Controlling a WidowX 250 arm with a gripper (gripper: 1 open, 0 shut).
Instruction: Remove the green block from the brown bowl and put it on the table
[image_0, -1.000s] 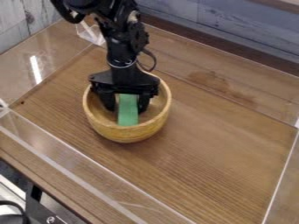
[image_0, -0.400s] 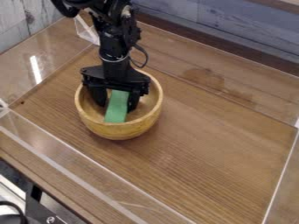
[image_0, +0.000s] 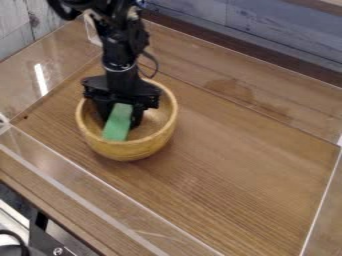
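Camera view shows my end effector (image_0: 120, 107) pointing straight down into the brown bowl (image_0: 128, 143), which stands on the left part of the bench (image_0: 241, 190). The green block (image_0: 119, 123) lies tilted inside the bowl, and its upper end sits between my two black fingers (image_0: 146, 104). My jaws stand on both sides of the block, but I cannot tell if they already press it. The block is not lifted out of the bowl. Clear walls (image_0: 80, 210) run along the bench edges.
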